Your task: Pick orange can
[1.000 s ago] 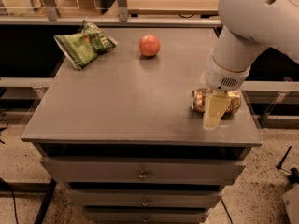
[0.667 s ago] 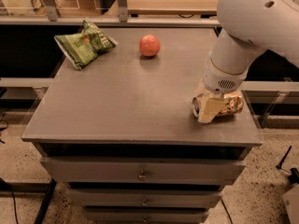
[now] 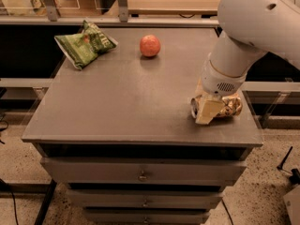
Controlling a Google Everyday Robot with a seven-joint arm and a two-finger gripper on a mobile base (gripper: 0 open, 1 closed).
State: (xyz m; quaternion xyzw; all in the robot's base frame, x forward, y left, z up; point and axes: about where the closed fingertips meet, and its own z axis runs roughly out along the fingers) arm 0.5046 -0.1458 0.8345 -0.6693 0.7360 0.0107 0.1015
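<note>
Gripper point(image 3: 208, 110) position: low at the front right corner of the grey cabinet top point(image 3: 117, 107), in contact with the orange can point(image 3: 230, 106). We cannot tell whether it is closed on the can or merely straddling it.

The can lies on its side near that same corner. Its long axis runs parallel to the cabinet top's front edge. The can sits directly beneath and just behind the gripper, so we judge that the coming move needs closure across the short axis, then a vertical lift.

Compared with one second ago, the gripper has shifted slightly toward the can's left end. The can itself has shifted slightly toward the front edge.
</note>
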